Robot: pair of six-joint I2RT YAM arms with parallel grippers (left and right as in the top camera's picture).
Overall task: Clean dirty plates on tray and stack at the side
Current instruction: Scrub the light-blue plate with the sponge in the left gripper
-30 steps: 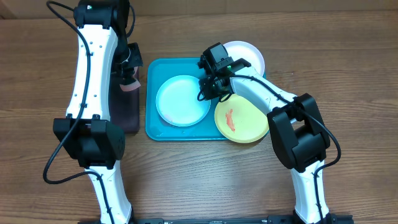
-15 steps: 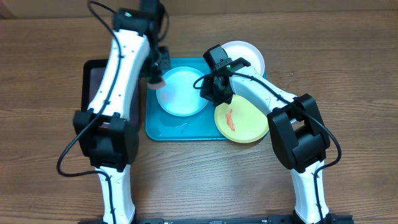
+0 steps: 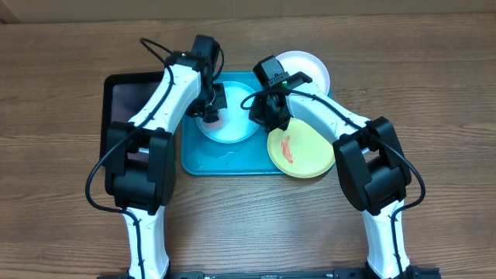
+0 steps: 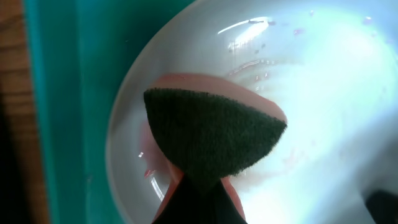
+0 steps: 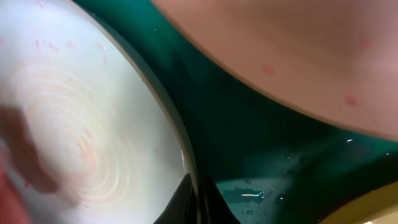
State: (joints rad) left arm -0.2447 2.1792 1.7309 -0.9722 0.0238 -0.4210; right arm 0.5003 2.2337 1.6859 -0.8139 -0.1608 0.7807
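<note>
The light blue plate (image 3: 232, 124) lies on the turquoise tray (image 3: 225, 160). My left gripper (image 3: 209, 116) is shut on a pink sponge with a dark green scouring face (image 4: 211, 134), which rests on the plate's left part (image 4: 311, 93). My right gripper (image 3: 261, 116) is shut on the plate's right rim (image 5: 186, 155), one finger on each side of it. A yellow-green plate (image 3: 302, 155) with a red-orange smear overlaps the tray's right edge. The white plate (image 3: 310, 68) sits on the tray's back right corner, partly under my right arm.
A black tray (image 3: 124, 101) lies on the wooden table left of the turquoise tray, with my left arm crossing over it. Water drops sit on the tray floor (image 5: 280, 162) beside the plate.
My left arm has swung from the black tray to the light blue plate, carrying the sponge onto it. The plate slid slightly towards the back. My right gripper has kept its hold on the rim.
</note>
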